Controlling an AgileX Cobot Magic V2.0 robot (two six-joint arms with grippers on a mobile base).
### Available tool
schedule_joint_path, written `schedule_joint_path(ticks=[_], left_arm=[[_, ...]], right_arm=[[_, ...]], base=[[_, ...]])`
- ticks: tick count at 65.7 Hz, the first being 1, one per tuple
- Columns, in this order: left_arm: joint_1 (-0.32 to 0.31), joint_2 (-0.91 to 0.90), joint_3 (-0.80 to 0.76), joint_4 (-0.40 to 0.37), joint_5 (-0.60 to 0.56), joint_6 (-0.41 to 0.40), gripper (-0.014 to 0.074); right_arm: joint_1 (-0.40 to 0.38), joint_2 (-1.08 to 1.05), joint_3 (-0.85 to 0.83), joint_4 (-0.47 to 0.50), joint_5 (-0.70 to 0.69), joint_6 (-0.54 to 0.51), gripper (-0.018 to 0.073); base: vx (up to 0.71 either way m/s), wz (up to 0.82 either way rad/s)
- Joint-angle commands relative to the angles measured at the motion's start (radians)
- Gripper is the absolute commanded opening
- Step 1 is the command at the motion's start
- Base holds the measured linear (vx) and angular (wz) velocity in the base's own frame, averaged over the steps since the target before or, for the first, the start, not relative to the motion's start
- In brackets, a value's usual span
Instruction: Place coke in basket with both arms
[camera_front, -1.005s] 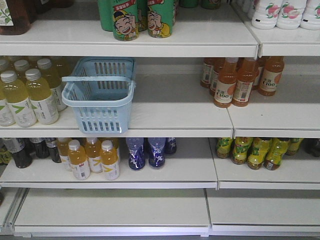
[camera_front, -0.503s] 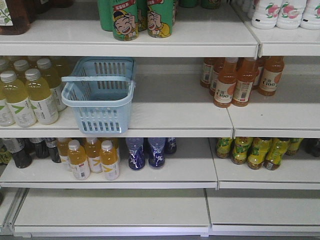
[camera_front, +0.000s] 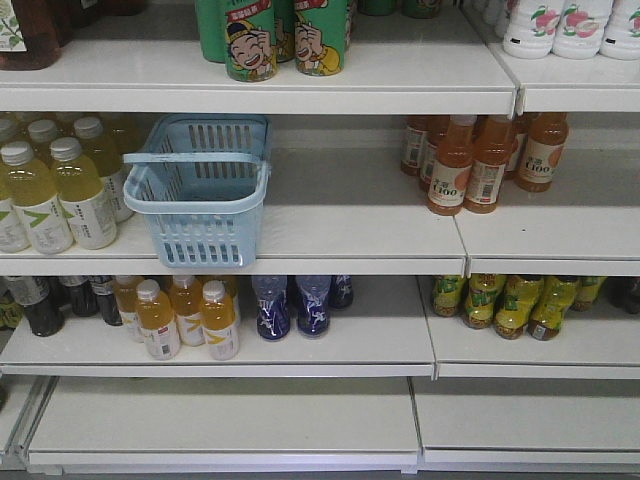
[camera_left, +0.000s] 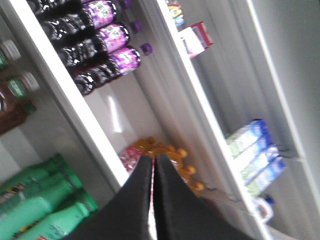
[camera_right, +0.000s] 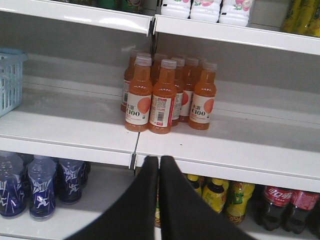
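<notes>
Where the shelf unit (camera_front: 340, 230) fills the front view, the basket (camera_front: 200, 235) stands on the left part of its second shelf down, handle (camera_front: 195, 157) lying across the rim, just beside a row of pale yellow bottles (camera_front: 60, 195). A cluster of orange bottles (camera_front: 480, 165) stands well apart on the right of the same level. The left pincer (camera_left: 154, 159) has its tips pressed together, clamped on nothing, facing orange-capped bottles. The right pincer (camera_right: 159, 161) is likewise together and empty, pointing toward the shelf edge below the orange bottles. The coke is one shelf below the orange bottles, farther right.
</notes>
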Motion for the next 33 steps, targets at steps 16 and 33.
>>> schedule_joint_path(ticks=[16,33], left_arm=[[-0.043,0.36,-0.064,0.256,-0.082,-0.193,-0.0006],[-0.183,0.595,-0.05,0.663,-0.314,-0.464,-0.0006]], right_arm=[[-0.006,-0.012,0.007,-0.011,-0.069,-0.007,-0.0005],[-0.006,-0.012,0.007,-0.011,-0.069,-0.007,-0.0005]], base=[[0.0,0.0],[0.0,0.0]])
